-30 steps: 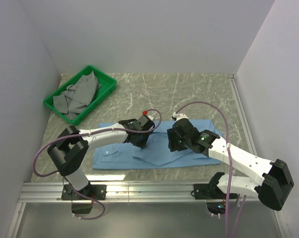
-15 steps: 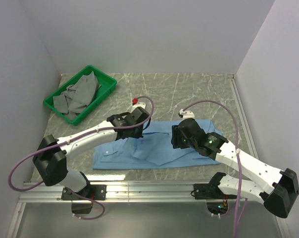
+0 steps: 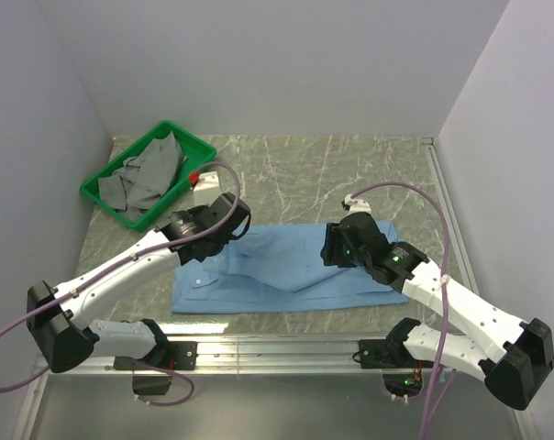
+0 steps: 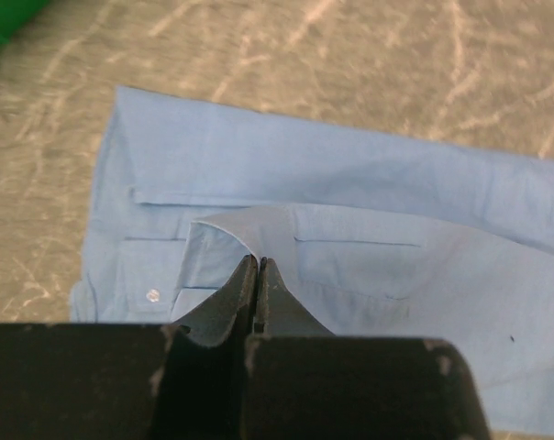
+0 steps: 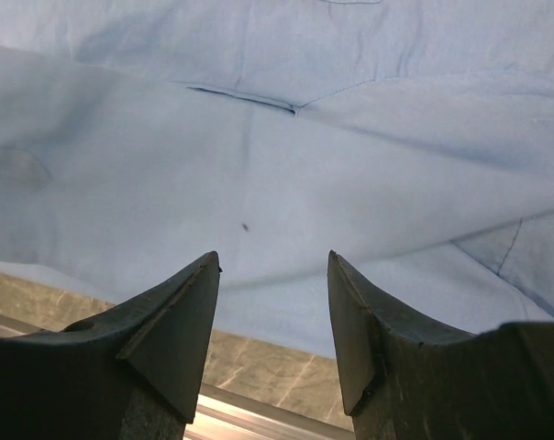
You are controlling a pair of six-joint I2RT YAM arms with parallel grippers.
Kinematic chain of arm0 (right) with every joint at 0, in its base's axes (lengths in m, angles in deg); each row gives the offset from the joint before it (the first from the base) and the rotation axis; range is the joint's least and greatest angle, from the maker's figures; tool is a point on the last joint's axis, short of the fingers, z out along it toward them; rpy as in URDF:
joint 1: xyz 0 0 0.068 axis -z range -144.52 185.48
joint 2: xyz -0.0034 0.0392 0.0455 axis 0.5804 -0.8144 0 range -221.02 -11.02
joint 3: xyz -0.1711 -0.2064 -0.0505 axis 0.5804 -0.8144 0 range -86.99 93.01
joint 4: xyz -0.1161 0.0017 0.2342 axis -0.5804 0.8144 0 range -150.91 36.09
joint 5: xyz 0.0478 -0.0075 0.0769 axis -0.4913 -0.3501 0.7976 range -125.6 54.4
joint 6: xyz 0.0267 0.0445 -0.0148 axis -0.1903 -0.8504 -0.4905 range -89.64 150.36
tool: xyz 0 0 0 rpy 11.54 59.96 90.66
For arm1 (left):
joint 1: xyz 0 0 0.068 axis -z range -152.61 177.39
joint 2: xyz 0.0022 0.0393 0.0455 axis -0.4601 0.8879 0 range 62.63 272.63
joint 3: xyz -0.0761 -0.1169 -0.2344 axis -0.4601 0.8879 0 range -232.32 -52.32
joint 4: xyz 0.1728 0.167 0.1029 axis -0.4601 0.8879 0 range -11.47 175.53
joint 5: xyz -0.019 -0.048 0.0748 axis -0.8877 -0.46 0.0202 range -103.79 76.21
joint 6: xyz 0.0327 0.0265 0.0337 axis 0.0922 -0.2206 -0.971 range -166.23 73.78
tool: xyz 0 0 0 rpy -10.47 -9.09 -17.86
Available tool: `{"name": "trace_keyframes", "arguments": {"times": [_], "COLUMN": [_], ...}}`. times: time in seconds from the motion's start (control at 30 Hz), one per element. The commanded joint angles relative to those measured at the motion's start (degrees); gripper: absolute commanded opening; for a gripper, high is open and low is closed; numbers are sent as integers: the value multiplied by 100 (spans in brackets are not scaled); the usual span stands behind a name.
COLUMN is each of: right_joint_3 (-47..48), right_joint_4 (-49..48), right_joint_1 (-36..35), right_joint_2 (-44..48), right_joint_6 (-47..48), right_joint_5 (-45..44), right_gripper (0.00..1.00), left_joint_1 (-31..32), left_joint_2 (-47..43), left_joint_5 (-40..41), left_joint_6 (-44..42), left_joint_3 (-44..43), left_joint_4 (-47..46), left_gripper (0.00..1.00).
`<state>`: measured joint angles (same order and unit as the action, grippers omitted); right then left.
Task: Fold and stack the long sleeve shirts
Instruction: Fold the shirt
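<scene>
A light blue long sleeve shirt (image 3: 295, 275) lies spread flat across the marble table, with a small white button (image 4: 151, 295) near its left end. My left gripper (image 3: 241, 236) is over the shirt's left half and shut on a raised fold of the cloth (image 4: 245, 225); in the left wrist view its jaws (image 4: 258, 261) meet on that fold. My right gripper (image 3: 333, 252) hovers open over the shirt's right half. In the right wrist view its fingertips (image 5: 272, 261) have nothing between them, with the shirt (image 5: 259, 137) spread below.
A green tray (image 3: 191, 139) holding grey cloths (image 3: 144, 174) stands at the back left. White walls close in the table on three sides. An aluminium rail (image 3: 277, 353) runs along the near edge beside the arm bases.
My left gripper has drawn the pinched fold left and toward the back, stretching the cloth. The right gripper has shifted slightly right, staying open above the shirt.
</scene>
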<state>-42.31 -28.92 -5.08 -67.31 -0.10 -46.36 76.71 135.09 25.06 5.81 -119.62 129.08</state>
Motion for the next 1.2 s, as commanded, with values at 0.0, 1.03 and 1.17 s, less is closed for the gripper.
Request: {"name": "trace_keyframes", "arguments": {"times": [0.0,1.03,1.17], "right_joint_3": [-21,-320,-320], "right_joint_4": [-263,-676,-825], "right_joint_1": [135,557,812], "right_joint_2": [-5,-180,-215], "right_joint_6": [-57,-39,-74], "right_joint_5": [83,514,1056], "right_gripper": [58,58,58], "left_joint_1": [-370,-1258,-1355], "left_joint_2": [-119,884,445], "left_joint_5": [325,1046,862], "left_joint_6": [106,-52,-271], "left_joint_3": [139,587,447], "left_joint_4": [26,-369,-493], "left_gripper": [0,68,78]}}
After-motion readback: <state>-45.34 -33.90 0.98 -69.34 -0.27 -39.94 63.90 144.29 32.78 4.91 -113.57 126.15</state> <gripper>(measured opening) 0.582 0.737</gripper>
